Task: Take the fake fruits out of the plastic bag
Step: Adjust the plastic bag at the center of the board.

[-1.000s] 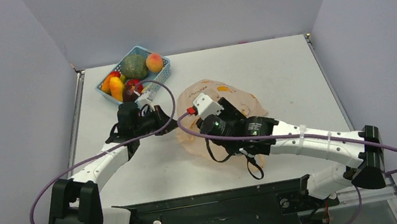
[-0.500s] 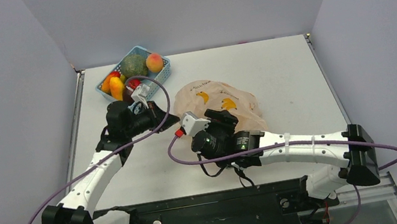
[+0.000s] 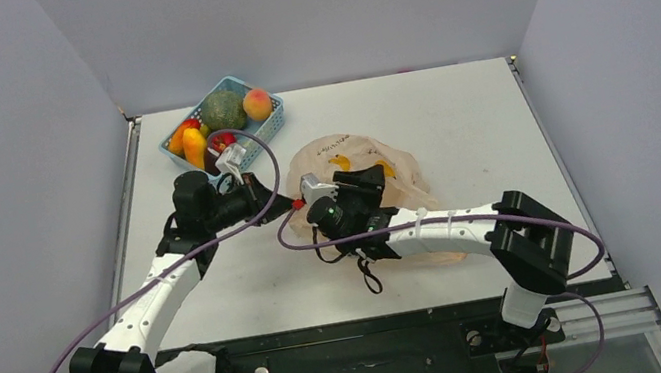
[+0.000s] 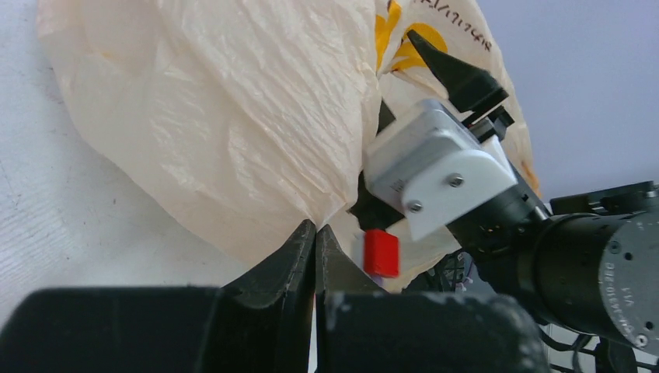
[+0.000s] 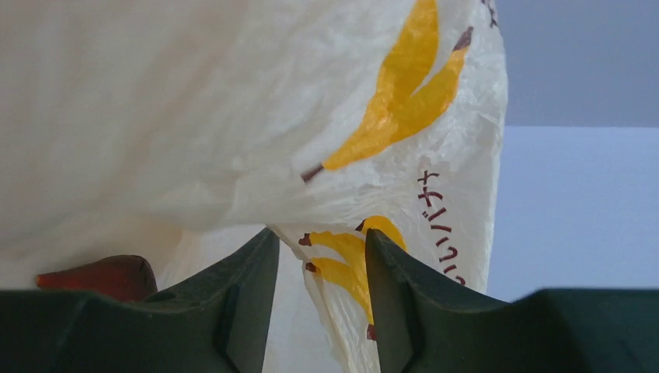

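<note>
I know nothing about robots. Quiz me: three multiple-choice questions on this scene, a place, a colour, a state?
1. Where does the blue basket stand? A) the table's far left corner B) its near right corner C) its middle
2. What colour are the bananas printed on the plastic bag? A) green B) yellow-orange C) blue
3. The left gripper is: A) wide open B) out of sight C) shut on the bag
Answers: 1 A, seen from the top. 2 B, clear in the right wrist view. 3 C, its fingers pinch the bag.
</note>
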Controlling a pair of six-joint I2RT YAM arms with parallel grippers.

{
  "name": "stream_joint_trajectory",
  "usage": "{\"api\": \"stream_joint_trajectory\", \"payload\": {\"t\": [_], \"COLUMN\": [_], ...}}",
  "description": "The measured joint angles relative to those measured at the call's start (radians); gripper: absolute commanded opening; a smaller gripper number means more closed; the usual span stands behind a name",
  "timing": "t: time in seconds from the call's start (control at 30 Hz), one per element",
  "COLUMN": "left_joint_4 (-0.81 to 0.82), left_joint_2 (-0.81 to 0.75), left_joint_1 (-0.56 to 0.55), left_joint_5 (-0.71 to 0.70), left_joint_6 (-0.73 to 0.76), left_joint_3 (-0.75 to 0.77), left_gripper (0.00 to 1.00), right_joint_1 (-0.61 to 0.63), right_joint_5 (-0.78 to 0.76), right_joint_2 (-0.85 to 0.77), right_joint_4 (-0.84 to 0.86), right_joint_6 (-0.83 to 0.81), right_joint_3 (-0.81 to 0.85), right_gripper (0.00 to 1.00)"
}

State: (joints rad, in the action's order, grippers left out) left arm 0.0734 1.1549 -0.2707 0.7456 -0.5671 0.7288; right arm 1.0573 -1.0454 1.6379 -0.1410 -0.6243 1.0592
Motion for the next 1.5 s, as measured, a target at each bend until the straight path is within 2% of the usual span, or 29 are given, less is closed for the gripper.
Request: {"api": "stream_joint_trajectory", "payload": {"t": [0.03, 0.07, 0.1, 0.17, 0.2, 0.27, 0.43, 0.63, 0.77, 0.9, 1.0, 1.23, 1.37, 1.5], "left_joint_4": [-0.009, -0.021, -0.035, -0.067, -0.083, -0.122, -0.186, -0.091, 0.025, 0.105, 0.186, 0.479, 0.650, 0.763], "left_joint_2": [0.000, 0.000, 0.000, -0.006, -0.013, -0.042, -0.195, -0.493, -0.573, -0.485, -0.376, -0.098, 0.079, 0.192], "left_joint_1": [0.002, 0.004, 0.011, 0.015, 0.015, 0.017, 0.017, -0.022, -0.177, -0.398, -0.506, -0.586, -0.613, -0.618], "left_joint_5": [0.000, -0.015, -0.022, -0.040, -0.052, -0.081, -0.106, -0.109, -0.195, -0.362, -0.487, -0.759, -0.845, -0.892], "left_joint_6": [0.003, 0.014, 0.022, 0.036, 0.047, 0.063, 0.061, -0.092, -0.191, -0.211, -0.211, -0.222, -0.223, -0.226], "left_joint_3": [0.000, 0.000, 0.000, -0.001, -0.001, -0.003, -0.046, -0.211, -0.296, -0.307, -0.309, -0.348, -0.349, -0.349], "left_gripper": [0.00, 0.01, 0.04, 0.12, 0.20, 0.30, 0.49, 0.59, 0.59, 0.57, 0.54, 0.49, 0.47, 0.48], "right_joint_1": [-0.003, -0.004, -0.004, -0.004, -0.004, -0.003, 0.000, -0.005, -0.015, -0.023, -0.039, -0.097, -0.116, -0.148], "right_joint_5": [-0.029, -0.066, -0.098, -0.147, -0.162, -0.185, -0.113, 0.144, 0.308, 0.431, 0.526, 0.714, 0.746, 0.782], "right_joint_2": [0.025, 0.047, 0.065, 0.090, 0.094, 0.094, 0.076, -0.034, -0.037, -0.037, -0.038, -0.094, -0.126, -0.138], "right_joint_4": [0.034, 0.065, 0.097, 0.156, 0.175, 0.188, 0.090, -0.037, -0.102, -0.150, -0.176, -0.185, -0.184, -0.192], "right_joint_6": [-0.017, -0.025, -0.035, -0.054, -0.056, -0.042, 0.095, 0.234, 0.299, 0.351, 0.398, 0.537, 0.623, 0.687], "right_joint_3": [0.002, 0.006, 0.011, 0.018, 0.018, 0.029, 0.153, 0.223, 0.294, 0.301, 0.300, 0.263, 0.263, 0.263], "right_gripper": [0.19, 0.05, 0.01, 0.00, 0.00, 0.00, 0.00, 0.00, 0.00, 0.00, 0.00, 0.00, 0.00, 0.00]}}
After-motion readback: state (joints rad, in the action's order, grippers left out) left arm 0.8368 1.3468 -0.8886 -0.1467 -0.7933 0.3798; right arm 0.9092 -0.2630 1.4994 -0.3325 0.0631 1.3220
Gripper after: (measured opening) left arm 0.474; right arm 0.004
